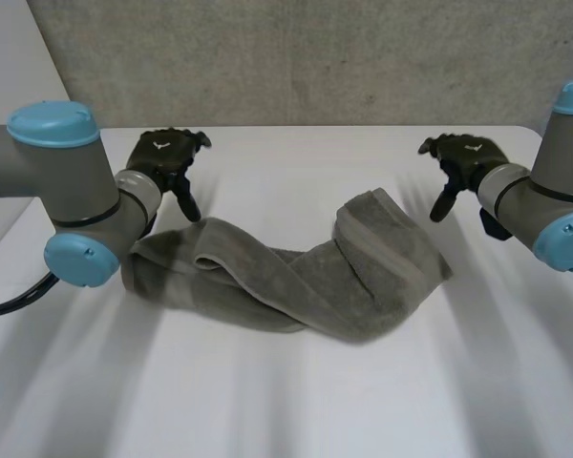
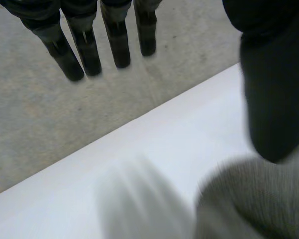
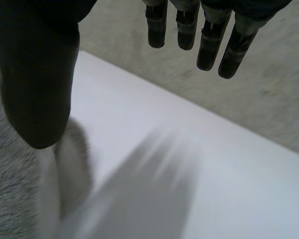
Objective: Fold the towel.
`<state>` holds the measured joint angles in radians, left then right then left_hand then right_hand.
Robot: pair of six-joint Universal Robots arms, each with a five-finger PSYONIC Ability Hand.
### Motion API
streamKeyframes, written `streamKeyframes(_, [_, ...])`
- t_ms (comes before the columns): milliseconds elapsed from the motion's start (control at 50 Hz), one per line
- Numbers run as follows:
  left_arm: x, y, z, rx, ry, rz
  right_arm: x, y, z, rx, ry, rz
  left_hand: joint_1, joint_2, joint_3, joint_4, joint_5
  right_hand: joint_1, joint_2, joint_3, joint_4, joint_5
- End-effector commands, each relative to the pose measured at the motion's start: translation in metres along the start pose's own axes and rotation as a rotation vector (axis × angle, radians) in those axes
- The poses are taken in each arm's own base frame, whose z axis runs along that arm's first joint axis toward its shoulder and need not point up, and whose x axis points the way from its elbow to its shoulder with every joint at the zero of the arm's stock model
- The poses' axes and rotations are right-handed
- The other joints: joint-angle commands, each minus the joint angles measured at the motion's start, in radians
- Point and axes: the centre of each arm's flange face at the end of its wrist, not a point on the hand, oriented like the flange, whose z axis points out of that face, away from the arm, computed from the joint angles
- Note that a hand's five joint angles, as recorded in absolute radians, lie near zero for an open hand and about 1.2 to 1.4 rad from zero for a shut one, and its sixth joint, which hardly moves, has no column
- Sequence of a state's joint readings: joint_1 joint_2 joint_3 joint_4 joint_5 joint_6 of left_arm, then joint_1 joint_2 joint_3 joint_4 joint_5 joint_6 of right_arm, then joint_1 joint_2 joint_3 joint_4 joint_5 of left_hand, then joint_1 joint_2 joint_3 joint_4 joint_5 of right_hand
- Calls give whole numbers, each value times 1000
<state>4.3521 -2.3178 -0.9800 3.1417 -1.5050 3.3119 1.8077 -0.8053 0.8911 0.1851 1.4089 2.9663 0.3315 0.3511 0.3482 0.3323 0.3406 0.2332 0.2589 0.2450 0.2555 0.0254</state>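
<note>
Left robot hand (image 1: 164, 155) and right robot hand (image 1: 468, 157) straight-fingered, empty, towel (image 1: 296, 277) bunched, long axis side to side between them

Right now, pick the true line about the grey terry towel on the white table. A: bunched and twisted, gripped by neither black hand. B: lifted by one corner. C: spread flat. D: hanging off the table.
A: the towel lies rumpled and twisted; left hand and right hand are open.

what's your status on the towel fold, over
Left hand open, by left end of towel. Right hand open, by its right end. Towel bunched and twisted on table, ungripped. Nothing in the way.
</note>
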Motion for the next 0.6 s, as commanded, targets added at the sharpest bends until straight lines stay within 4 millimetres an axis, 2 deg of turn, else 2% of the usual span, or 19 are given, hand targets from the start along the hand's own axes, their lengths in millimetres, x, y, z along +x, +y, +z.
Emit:
streamKeyframes(20, [-5, -19, -10, 18, -59, -4, 4, -21, -25, 41, 9, -40, -144, -164, -161, -145, -328, -59, -84, -71, -81, -25])
streamKeyframes(100, [-5, -23, -23, 11, -50, -3, 0, -21, -39, 28, -10, -79, -130, -149, -146, -131, -313, -59, -84, -71, -81, -25])
streamKeyframes(200, [3, -25, -52, -6, 4, 9, -11, -18, -72, 5, -63, -173, -86, -105, -102, -87, -269, -59, -84, -71, -81, -25])
streamKeyframes(220, [3, -25, -52, -6, 4, 9, -11, -18, -72, 5, -63, -173, -86, -105, -102, -86, -269, -59, -84, -71, -81, -25])
streamKeyframes(300, [14, -19, -74, -33, 98, 7, -22, -4, -94, -29, -115, -227, -33, -53, -50, -34, -217, 7, -18, -4, -15, 41])
streamKeyframes(320, [14, -19, -74, -33, 98, 7, -22, -4, -94, -29, -115, -227, -33, -53, -50, -34, -216, 7, -18, -4, -15, 41])
streamKeyframes(360, [20, -9, -85, -63, 139, 3, -28, 10, -105, -40, -132, -248, -24, -44, -41, -25, -208, 7, -18, -4, -15, 41])
streamKeyframes(480, [25, 4, -89, -74, 152, 4, -34, 32, -116, -18, -131, -304, -24, -44, -41, -25, -208, 13, -12, 1, -9, 47])
streamKeyframes(520, [26, 10, -84, -58, 147, 8, -38, 45, -120, -9, -133, -346, -24, -44, -41, -25, -208, 22, -4, 10, 0, 55])
streamKeyframes(600, [27, 23, -77, -73, 148, 20, -42, 58, -122, -24, -145, -359, -6, -26, -23, -7, -190, 40, 14, 28, 17, 73])
